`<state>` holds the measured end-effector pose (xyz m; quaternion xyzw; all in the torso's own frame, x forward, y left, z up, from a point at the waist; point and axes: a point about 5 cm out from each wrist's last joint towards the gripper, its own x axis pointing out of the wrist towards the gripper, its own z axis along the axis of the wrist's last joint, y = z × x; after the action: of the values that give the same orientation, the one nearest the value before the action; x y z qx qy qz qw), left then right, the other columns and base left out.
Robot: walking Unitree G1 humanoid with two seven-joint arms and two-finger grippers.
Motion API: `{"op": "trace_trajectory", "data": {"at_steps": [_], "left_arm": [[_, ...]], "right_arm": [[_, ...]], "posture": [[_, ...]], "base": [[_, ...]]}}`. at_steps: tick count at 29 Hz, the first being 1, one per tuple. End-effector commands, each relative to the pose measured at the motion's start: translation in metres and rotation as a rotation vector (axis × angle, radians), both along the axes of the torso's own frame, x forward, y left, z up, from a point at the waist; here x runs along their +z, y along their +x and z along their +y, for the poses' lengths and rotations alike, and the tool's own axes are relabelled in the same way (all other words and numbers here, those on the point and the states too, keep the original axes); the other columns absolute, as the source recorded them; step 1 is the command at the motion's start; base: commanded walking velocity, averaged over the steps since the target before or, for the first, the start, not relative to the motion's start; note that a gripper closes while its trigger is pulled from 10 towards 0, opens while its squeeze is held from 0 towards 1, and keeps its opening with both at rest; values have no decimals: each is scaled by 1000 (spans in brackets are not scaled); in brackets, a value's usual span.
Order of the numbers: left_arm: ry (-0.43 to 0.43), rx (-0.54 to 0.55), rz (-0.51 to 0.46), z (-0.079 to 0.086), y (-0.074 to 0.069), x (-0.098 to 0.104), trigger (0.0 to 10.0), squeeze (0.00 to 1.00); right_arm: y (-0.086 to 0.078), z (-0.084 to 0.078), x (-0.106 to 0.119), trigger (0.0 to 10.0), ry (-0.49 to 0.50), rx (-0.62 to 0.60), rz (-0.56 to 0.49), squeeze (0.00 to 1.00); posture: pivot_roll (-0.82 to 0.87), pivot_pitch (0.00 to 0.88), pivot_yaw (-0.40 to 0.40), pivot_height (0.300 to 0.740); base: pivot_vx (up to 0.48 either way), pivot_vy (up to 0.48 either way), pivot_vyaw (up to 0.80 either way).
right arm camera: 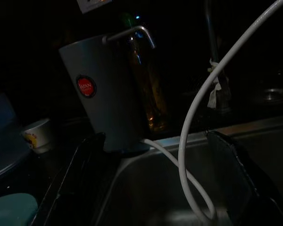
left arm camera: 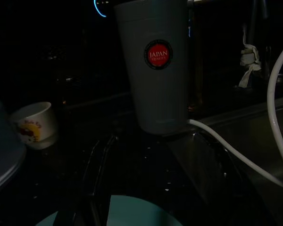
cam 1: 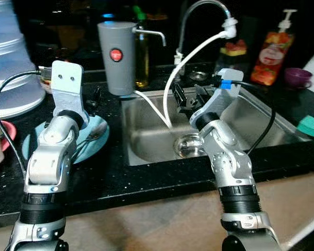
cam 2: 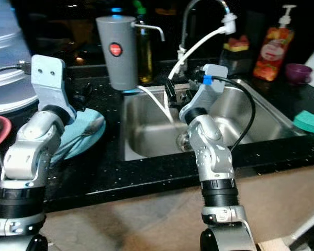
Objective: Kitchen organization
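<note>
The black speckled stone table (cam 1: 146, 178) runs under both arms, glossy and flat. Set into it is a rectangular stainless steel sink (cam 1: 251, 120), its brushed walls sloping to a round drain; the right tool (cam 1: 191, 98) hangs over the sink's near-left part, its two long black fingers (right arm camera: 240, 165) spread well apart with nothing between them. A thin white hose (cam 1: 191, 55) loops down from the curved chrome faucet (cam 1: 201, 8) behind the right tool, passes between its fingers in the right wrist view, and curls into the basin.

Beyond both tools, at the sink's back-left corner, stands a tall grey tapered water purifier, matte, with a round red sticker on its side. Just behind it is a bottle of amber liquid (cam 1: 142, 52).

The left tool (cam 1: 94, 99) hovers over the far edge of a round pale-blue plate (cam 1: 97, 138) lying on the table; in the dark left wrist view its fingers can barely be made out, and I cannot tell whether they are apart or together. A slim metal utensil (cam 2: 86, 130) rests across the plate, below the left tool. Ahead and to the left of it sits a small white cup (left arm camera: 35, 125) with a printed picture.

Far right of the right tool are an orange soap pump bottle (cam 1: 272, 49), a small purple cup (cam 1: 297, 77) and a green sponge (cam 1: 311, 126).
</note>
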<state>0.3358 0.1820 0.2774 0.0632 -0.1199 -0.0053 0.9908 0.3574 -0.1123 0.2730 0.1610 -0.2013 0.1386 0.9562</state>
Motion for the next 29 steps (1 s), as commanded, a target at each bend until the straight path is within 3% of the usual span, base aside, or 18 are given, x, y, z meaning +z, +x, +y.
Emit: {"op": "trace_trajectory", "data": {"at_steps": [1, 9, 16, 22, 27, 29], "left_arm": [[4, 34, 11, 8, -2, -1, 10000, 0], [6, 72, 15, 14, -4, 0, 10000, 0], [72, 106, 28, 17, -5, 0, 10000, 0], [61, 104, 33, 17, -5, -1, 10000, 0], [83, 135, 107, 30, -9, -10, 10000, 0], [106, 87, 134, 35, -12, -13, 10000, 4]], "right_arm": [[-1, 4, 0, 10000, 1, 19, 7, 0], [-2, 6, 1, 10000, -3, 30, 13, 0], [-2, 10, -1, 10000, -23, 60, 33, 0], [-2, 12, -2, 10000, -35, 71, 41, 0], [0, 17, -12, 10000, -162, 113, 107, 0], [0, 16, -13, 10000, -210, 127, 114, 0]], "posture": [[-17, 45, 13, 740], [-17, 54, 11, 740], [-16, 65, 7, 740], [-18, 66, 9, 740], [-17, 64, 12, 740], [-17, 64, 12, 740]], "base": [[0, 0, 0], [0, 0, 0], [0, 0, 0], [0, 0, 0], [0, 0, 0], [0, 0, 0]]}}
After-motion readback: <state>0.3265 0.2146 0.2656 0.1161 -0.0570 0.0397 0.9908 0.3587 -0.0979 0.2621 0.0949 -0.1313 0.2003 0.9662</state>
